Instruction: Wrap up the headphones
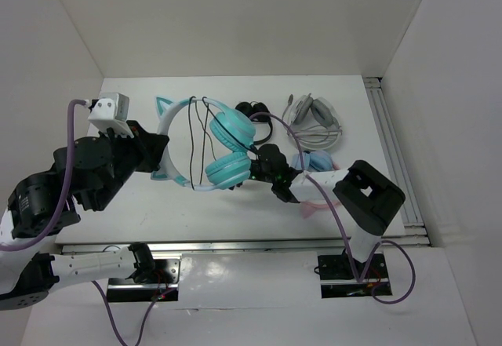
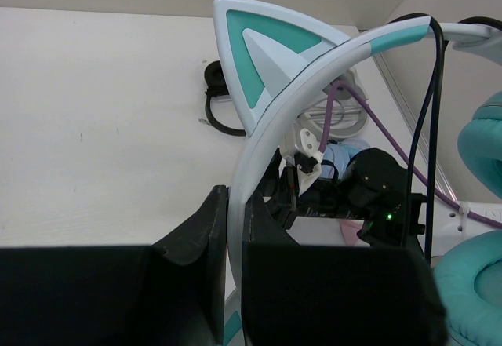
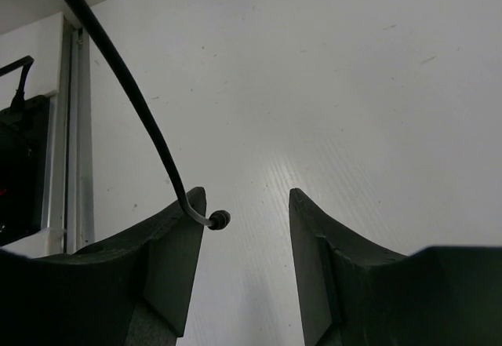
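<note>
Left tool (image 2: 234, 220) pinches the headphones (image 1: 231, 130); their cable (image 3: 149, 126) seemingly touches right tool (image 3: 247, 201).

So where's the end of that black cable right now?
In the right wrist view, the cable end lies between the open right gripper's fingers, close beside one finger.

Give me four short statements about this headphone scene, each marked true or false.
1. The left claw is shut on the pale headband of the teal cat-ear headphones. True.
2. The right claw clamps a teal ear cup. False: its jaws stand open, with the plug end of the thin black cable beside one finger.
3. The small black headphones lie on the white table. True.
4. The cable hangs clear of the headband. False: it drapes over it.
</note>
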Tool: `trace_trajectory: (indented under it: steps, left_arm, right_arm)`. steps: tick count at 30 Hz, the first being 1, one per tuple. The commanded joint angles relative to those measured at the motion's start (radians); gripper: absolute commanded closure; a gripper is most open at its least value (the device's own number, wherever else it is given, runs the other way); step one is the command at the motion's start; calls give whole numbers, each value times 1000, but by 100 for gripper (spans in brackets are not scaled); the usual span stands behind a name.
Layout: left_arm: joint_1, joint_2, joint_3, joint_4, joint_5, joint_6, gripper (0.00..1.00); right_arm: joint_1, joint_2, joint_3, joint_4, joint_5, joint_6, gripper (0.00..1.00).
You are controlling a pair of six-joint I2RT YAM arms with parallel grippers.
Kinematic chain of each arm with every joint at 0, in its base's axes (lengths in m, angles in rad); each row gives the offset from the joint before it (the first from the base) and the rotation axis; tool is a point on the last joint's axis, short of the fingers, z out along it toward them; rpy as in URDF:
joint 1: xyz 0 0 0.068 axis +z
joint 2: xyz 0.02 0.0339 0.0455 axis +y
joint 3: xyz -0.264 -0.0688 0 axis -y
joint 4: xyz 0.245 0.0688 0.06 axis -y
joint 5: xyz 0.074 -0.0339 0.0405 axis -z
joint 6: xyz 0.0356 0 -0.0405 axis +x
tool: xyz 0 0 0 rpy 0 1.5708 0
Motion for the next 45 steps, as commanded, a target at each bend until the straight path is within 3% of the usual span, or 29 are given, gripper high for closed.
trace_trajectory:
  steps: [1, 7, 11, 20, 30, 38, 45]
  left_arm:
    - [-6, -16, 39, 106, -6, -63, 100]
    - [-6, -16, 48, 106, -6, -63, 100]
    - [-6, -25, 48, 106, -6, -63, 100]
    - [-6, -44, 27, 94, -87, -99, 100]
    - [-6, -10, -2, -82, -398, -295, 100]
    - [97, 86, -61, -176, -475, -433, 100]
    - [201, 142, -174, -167, -455, -410, 100]
  right_arm:
    - [9, 18, -4, 98, -31, 24, 47]
    - [9, 44, 5, 131, -51, 56, 59]
    - [9, 53, -37, 208, -60, 87, 83]
    - [29, -5, -91, 247, 24, 110, 100]
    - [321, -225, -194, -17, 445, 51, 100]
    - [579, -363, -136, -282, 686, -8, 100]
    - [771, -450, 27, -604, 880, -91, 100]
